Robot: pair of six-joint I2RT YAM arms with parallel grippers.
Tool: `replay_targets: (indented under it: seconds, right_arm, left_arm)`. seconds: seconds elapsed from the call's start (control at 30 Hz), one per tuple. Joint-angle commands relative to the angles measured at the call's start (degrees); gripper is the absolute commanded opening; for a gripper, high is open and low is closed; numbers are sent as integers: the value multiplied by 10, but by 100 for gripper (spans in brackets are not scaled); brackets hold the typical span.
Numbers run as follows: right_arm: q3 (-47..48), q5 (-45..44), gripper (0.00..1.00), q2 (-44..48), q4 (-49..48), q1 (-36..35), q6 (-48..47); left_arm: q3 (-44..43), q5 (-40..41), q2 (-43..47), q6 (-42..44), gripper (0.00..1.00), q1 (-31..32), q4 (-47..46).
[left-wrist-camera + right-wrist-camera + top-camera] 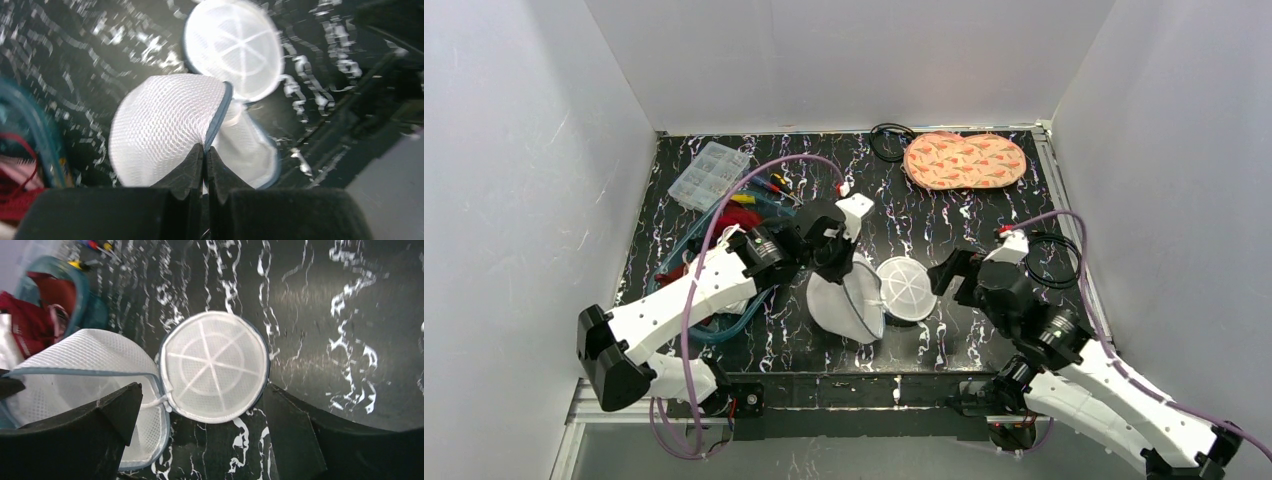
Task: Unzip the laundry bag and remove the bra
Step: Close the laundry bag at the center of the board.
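Toward the front of the black marbled table (944, 215), the laundry bag (842, 305) is lying unzipped, its white mesh body gaping open. Its round flat end (906, 288) is resting flat on the tabletop just to the right, joined to the body only at a short stretch of blue-grey trim. The right gripper (202, 390) is hanging close over that round end, its fingers spread wide and holding nothing. A little farther back, the left gripper (205, 152) is pinching the bag's blue-grey rim, jaws pressed tight together on it and holding that edge up off the table. Beyond the left arm, a teal-edged heap with red cloth (724, 225) is lying at the left. Along the back wall a clear compartment box (709, 172), a black cable loop (889, 142) and an orange patterned pad (964, 160) are sitting
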State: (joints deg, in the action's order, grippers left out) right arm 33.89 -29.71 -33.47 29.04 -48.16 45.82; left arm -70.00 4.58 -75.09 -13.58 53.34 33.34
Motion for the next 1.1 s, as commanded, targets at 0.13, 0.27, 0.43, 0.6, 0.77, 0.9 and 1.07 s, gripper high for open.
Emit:
replay_targets:
  seconds: [0.13,0.27,0.43,0.6,0.77,0.9,1.07]
  right_arm:
    - [70,-28,99,6,66,2,-77]
    - [22,-23,99,9,47,2,-54]
    - [-27,-49,99,0,25,3,-18]
    - [-62,-82,94,-45,-8,4,8]
    - [-85,-82,82,-106,-60,35,15]
    - [-107,-59,71,-144,-124,87,-4]
    - [-128,12,54,-214,-189,164,-28]
  left_arm:
    - [-33,-108,40,81,0,-2,-59]
    - [23,-86,4,65,0,-29,-58]
    - [69,-53,-29,48,0,-50,-71]
    - [67,-25,-35,43,0,-57,-72]
    - [59,-34,-35,50,0,-58,-61]
    - [60,-38,-33,51,0,-58,-63]
    - [61,-46,-38,49,0,-58,-65]
